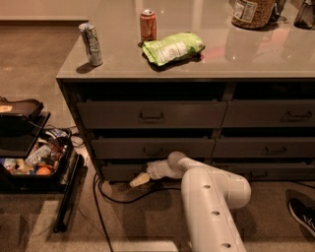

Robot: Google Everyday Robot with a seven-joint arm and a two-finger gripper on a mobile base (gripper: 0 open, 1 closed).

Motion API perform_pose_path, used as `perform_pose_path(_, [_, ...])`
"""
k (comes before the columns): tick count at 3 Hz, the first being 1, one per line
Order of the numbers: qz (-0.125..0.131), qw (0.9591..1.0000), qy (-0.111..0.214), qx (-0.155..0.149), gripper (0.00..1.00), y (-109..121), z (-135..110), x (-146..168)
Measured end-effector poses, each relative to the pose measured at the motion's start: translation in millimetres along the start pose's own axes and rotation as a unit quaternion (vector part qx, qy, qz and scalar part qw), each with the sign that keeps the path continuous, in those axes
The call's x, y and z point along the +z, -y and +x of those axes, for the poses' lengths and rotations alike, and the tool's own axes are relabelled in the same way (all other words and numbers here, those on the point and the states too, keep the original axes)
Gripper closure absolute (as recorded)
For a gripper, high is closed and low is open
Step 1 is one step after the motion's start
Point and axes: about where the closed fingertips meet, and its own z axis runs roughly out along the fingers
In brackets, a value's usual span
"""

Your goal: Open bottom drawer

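The bottom drawer (117, 172) is the slim, dark grey-brown panel lowest in the left stack, just above the carpet. Only its left part shows, because my white arm (211, 197) reaches across the rest and hides the handle. My gripper (140, 179) sits low in front of that panel, just below its lower edge and left of the stack's middle, pointing left and slightly down. The two taller drawers (151, 115) above it look closed.
The countertop holds a silver can (92, 44), a red can (147, 24), a green bag (173, 47) and a jar (253, 12). A black bin of items (29, 165) stands on the left. A black cable (115, 199) loops on the floor under the gripper. A shoe (301, 214) lies at the right edge.
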Motion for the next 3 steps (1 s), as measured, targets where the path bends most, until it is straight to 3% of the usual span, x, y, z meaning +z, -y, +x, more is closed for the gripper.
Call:
perform_pose_path(1, [0.014,0.9999,0.006,-0.004,0.00,1.2,2.5,0.9])
perform_pose_path(2, [0.043,0.9989,0.017,0.002,0.00,9.7,8.8,-7.9])
perform_pose_path(3, [0.046,0.9988,0.017,0.003,0.00,11.1,9.7,-7.6])
